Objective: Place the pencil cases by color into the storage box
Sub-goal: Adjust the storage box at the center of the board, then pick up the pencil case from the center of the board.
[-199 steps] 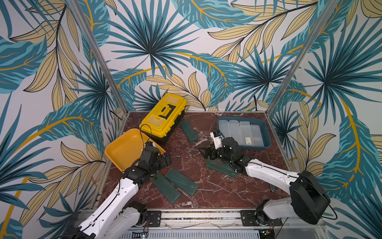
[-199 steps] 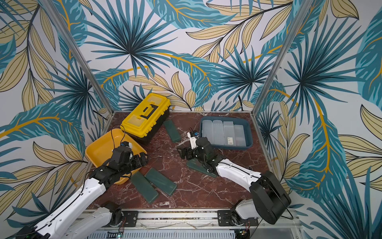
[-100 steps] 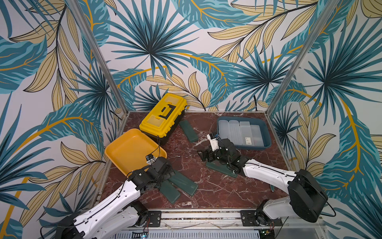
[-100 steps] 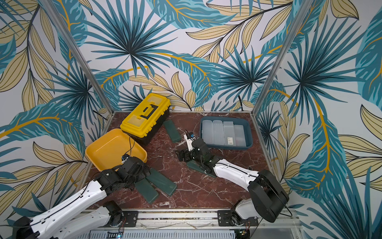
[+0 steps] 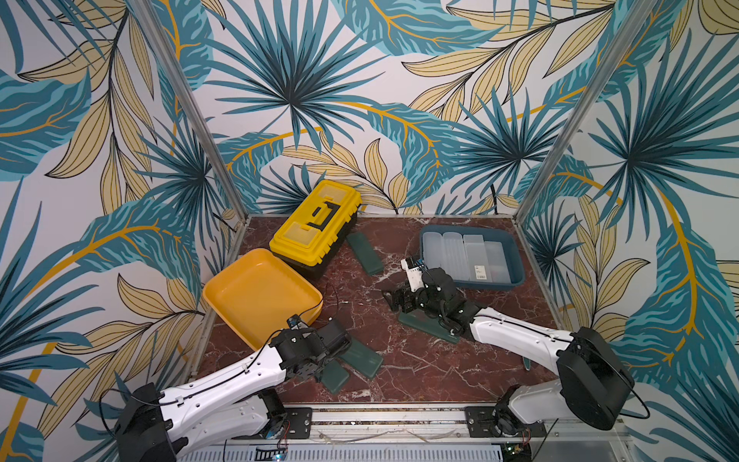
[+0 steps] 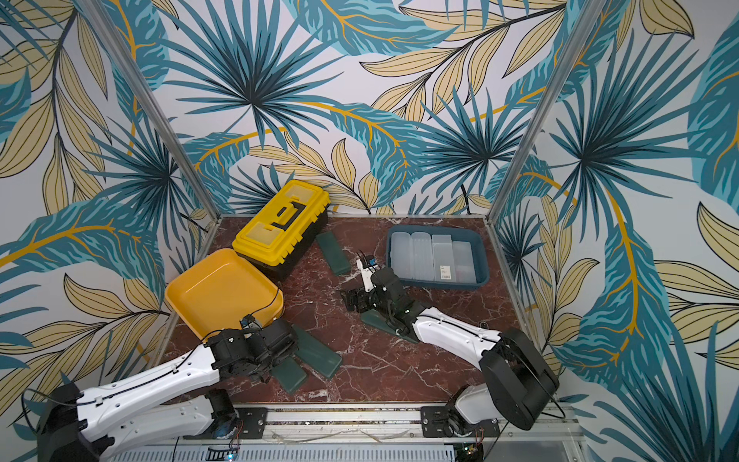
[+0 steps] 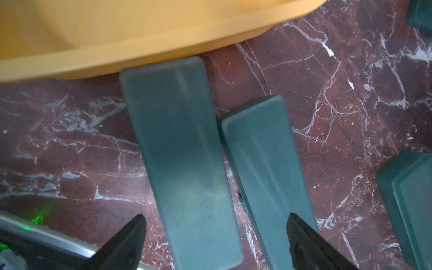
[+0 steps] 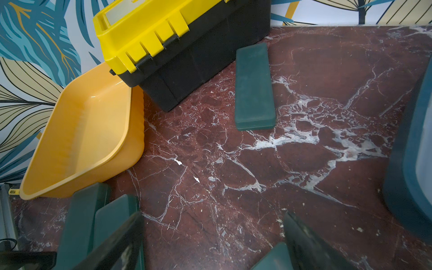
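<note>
The left hand is being held spread astride a dark green pencil case lying on the tabletop just beside the yellow tray. The right hand is being held spread above the tabletop.

Four green cases, four frosted cases

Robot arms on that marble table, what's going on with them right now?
They are sorting pencil cases by colour. The frosted white plastic pencil cases lie in the blue plastic bin. The left pincer is open, low over two dark green plastic pencil cases beside the empty yellow plastic tray. The right pincer is open, holding nothing, with another green case under its wrist; a fourth green case lies by the yellow-and-black toolbox.
</note>
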Tool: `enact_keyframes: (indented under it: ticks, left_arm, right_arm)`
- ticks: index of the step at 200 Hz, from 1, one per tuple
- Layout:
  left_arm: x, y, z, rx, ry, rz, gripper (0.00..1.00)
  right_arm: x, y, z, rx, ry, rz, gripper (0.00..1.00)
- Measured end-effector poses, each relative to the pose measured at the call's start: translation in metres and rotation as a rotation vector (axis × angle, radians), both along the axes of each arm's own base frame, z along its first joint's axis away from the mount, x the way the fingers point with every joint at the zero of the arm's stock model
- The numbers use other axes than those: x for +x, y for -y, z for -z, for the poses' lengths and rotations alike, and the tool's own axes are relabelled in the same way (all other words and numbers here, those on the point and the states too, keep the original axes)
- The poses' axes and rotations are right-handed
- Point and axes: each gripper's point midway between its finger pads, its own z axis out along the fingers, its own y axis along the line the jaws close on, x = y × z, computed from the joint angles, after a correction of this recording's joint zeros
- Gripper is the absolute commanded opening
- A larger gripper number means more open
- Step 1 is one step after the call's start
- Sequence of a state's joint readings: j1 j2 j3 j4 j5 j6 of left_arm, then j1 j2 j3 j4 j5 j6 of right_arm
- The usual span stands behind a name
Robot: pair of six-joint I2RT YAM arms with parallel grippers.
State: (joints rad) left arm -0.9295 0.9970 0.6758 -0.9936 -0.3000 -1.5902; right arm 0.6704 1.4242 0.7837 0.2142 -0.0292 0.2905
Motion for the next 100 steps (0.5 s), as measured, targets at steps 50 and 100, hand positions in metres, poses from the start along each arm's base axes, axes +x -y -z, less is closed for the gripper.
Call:
enact_keyframes:
  ticks: [50, 100]
  left_arm:
    - [-0.007, -0.006, 0.011, 0.013, -0.028, -0.052, 0.91]
    - [-0.012, -0.014, 0.022, 0.049, -0.051, -0.065, 0.91]
  right_arm:
    - [0.002, -0.001, -0.004, 0.010, 0.015, 0.002, 0.93]
    - [0.003, -0.001, 0.000, 0.006, 0.009, 0.003, 0.93]
